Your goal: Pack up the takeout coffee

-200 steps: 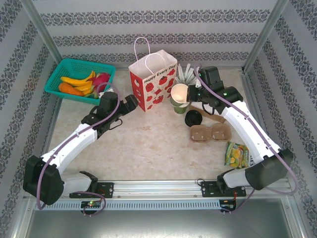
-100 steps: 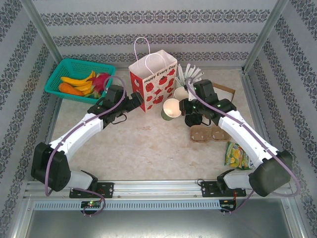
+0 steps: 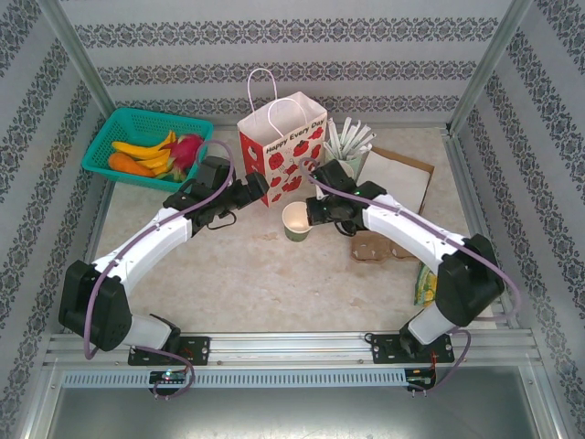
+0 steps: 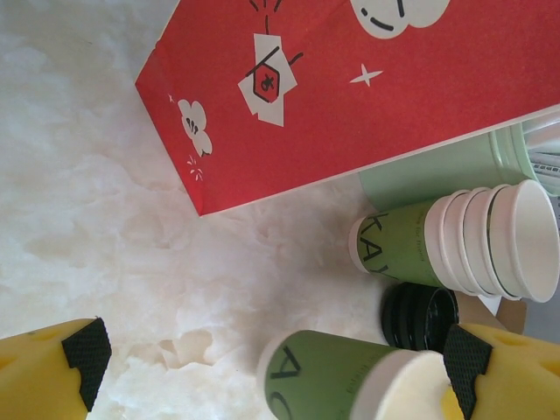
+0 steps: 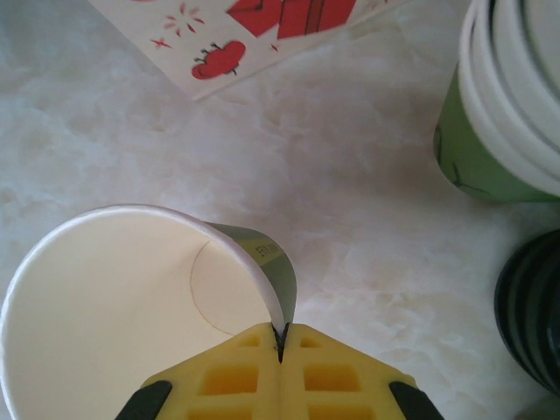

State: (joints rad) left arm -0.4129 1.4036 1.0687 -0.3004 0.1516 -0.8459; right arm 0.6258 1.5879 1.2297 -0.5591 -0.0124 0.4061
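Well, from above, the right end effector (image 3: 309,214) pinches the rim of the cup (image 3: 295,221), which stands upright just near of the bag (image 3: 281,151), mid-bench (image 3: 265,274). The left end effector (image 3: 252,187) hangs spread wide at the bag's left side, apart from the cup. A basket (image 3: 97,146) sits far left.

On the left wrist camera, the fingers (image 4: 79,367) stand wide apart. The green cup (image 4: 341,381) shows low between them, farther off, with a stack (image 4: 455,241) of cups and black lids (image 4: 420,317) beside it and the red bag (image 4: 350,87) beyond.

On the right wrist camera, the yellow end effector (image 5: 280,346) is pressed together on the cup's (image 5: 114,297) wall, its cream inside facing up. The stack (image 5: 499,122) stands to the right, apart.
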